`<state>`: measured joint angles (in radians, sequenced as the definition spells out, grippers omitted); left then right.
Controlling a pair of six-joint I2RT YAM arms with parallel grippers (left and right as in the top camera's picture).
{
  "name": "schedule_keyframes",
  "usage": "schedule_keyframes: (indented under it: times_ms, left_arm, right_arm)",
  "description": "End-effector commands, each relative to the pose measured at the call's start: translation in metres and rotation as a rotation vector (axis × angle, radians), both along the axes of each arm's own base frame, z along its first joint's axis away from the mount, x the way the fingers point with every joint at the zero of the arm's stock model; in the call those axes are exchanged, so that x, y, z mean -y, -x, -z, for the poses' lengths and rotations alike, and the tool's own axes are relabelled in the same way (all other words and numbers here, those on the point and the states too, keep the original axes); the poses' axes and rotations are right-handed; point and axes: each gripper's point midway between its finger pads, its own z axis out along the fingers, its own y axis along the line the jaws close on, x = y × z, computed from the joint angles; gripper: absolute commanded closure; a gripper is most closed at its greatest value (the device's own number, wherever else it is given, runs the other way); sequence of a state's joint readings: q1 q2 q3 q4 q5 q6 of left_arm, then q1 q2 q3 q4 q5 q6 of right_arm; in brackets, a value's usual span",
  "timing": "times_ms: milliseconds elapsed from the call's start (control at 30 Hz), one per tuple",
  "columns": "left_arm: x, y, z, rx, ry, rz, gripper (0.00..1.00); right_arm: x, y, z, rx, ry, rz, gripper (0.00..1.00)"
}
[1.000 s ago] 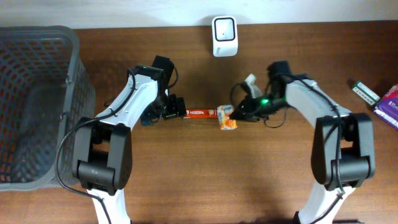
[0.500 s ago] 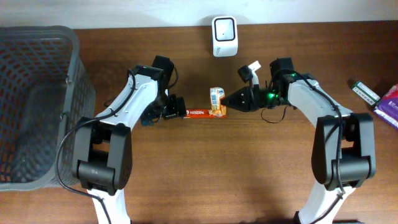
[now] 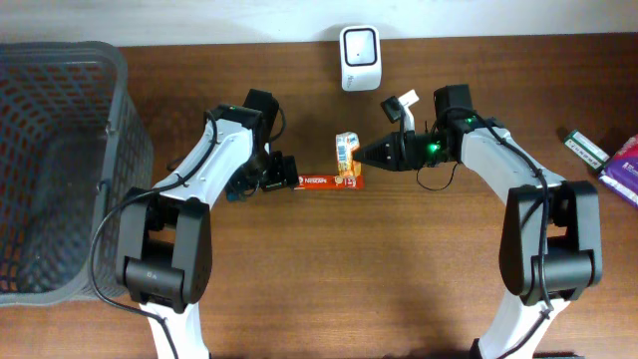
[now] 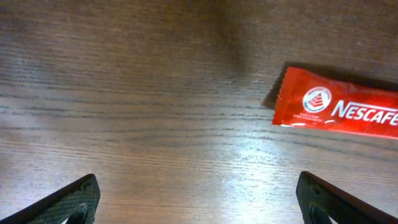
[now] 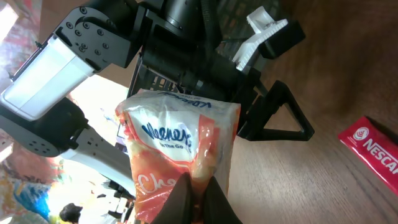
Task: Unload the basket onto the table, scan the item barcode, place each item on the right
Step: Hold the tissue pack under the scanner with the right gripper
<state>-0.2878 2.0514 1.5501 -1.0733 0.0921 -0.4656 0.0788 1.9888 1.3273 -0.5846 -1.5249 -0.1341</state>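
The right tool (image 3: 363, 155) is pinched right down on a soft pack (image 3: 346, 152), and from the wrist camera you can see the two fingers (image 5: 186, 198) squeezing its lower edge so the plastic bunches up between them. The pack (image 5: 177, 155) is crinkly, glossy film, white at one end with blue lettering and orange at the other, kind of pillow shaped. From overhead it sits mid-table, just in front of the right tool's tip and right by the right end of a stick (image 3: 327, 181). I can't tell if the two actually touch. The stick is a flat, narrow red sachet with white lettering and a zigzag-cut end (image 4: 339, 112), lying flat on the table (image 3: 399, 269), which is dark brown wood with a clear grain. The left tool (image 3: 279, 172) is spread as wide as it goes with nothing in it, its dark fingertips at the two bottom corners of the wrist view (image 4: 199, 202) over bare wood, and the stick's left end is just ahead of it. The scanner (image 3: 360, 45) is a small white rounded block with a dark window at the far edge of the table, well apart from the pack. There's a big grey mesh basket (image 3: 60, 170) on the left, and a dark box (image 3: 583, 147) plus a purple packet (image 3: 624, 170) on the far right. In the right wrist view the pack blocks most of the middle, with the left arm (image 5: 81, 56) behind it.
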Motion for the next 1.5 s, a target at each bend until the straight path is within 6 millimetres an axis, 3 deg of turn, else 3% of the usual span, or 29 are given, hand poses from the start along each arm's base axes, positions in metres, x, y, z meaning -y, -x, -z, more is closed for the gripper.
schedule_keyframes:
  times_ms: [0,67,167,267,333,367,433,500,567,700,833,933,1000,1167,1267,1367,1400,1467]
  left_arm:
    - [-0.002,-0.002,-0.006,0.017,-0.006,-0.011,0.01]
    - [-0.002,-0.002,-0.006,0.017,-0.006,-0.011,0.01]
    - [-0.002,-0.002,-0.006,0.017,-0.006,-0.011,0.01]
    - [-0.002,-0.002,-0.006,0.017,-0.006,-0.011,0.01]
    - [-0.002,-0.002,-0.006,0.017,-0.006,-0.011,0.01]
    - [-0.002,-0.002,-0.006,0.017,-0.006,-0.011,0.01]
    - [-0.002,-0.002,-0.006,0.017,-0.006,-0.011,0.01]
    - [-0.002,-0.002,-0.006,0.017,-0.006,-0.011,0.01]
    - [-0.002,-0.002,-0.006,0.017,-0.006,-0.011,0.01]
    - [-0.002,-0.002,-0.006,0.017,-0.006,-0.011,0.01]
    - [-0.002,-0.002,-0.006,0.017,-0.006,-0.011,0.01]
    - [-0.002,-0.002,-0.006,0.017,-0.006,-0.011,0.01]
    - [-0.002,-0.002,-0.006,0.017,-0.006,-0.011,0.01]
    - [-0.002,-0.002,-0.006,0.017,-0.006,-0.011,0.01]
    - [-0.002,-0.002,-0.006,0.017,-0.006,-0.011,0.01]
    - [-0.002,-0.002,-0.006,0.017,-0.006,-0.011,0.01]
    - [-0.002,-0.002,-0.006,0.017,-0.006,-0.011,0.01]
    - [-0.002,-0.002,-0.006,0.017,-0.006,-0.011,0.01]
  right_arm:
    - [-0.002,0.002,-0.007,0.007,-0.026,-0.015,0.96]
    - [-0.003,-0.006,-0.007,-0.088,-0.001,0.000,0.96]
    - [0.010,-0.054,0.028,-0.264,0.336,0.278,0.96]
    - [0.030,-0.085,0.027,-0.236,0.514,0.462,0.96]
    - [0.049,-0.106,0.034,-0.180,0.742,0.632,0.96]
    - [0.063,-0.122,0.032,-0.099,0.912,0.771,0.96]
    - [0.073,-0.143,0.014,0.080,1.094,0.945,0.96]
    - [0.072,-0.172,-0.020,0.457,1.298,1.110,0.96]
    - [0.062,-0.192,-0.038,0.702,1.393,1.136,0.96]
    - [0.045,-0.243,-0.038,1.109,1.471,1.139,0.96]
    - [0.044,-0.262,-0.013,1.303,1.558,0.991,0.96]
    - [0.060,-0.268,0.011,1.272,1.590,0.945,0.96]
    - [0.048,-0.267,0.027,1.276,1.529,0.835,0.96]
    - [0.061,-0.270,0.029,1.246,1.532,0.856,0.96]
    - [0.061,-0.266,0.043,1.221,1.539,0.782,0.96]
    - [0.062,-0.267,0.043,1.220,1.544,0.788,0.96]
    - [0.068,-0.267,0.039,1.207,1.570,0.824,0.96]
    - [0.100,-0.268,0.011,1.111,1.638,1.106,0.96]
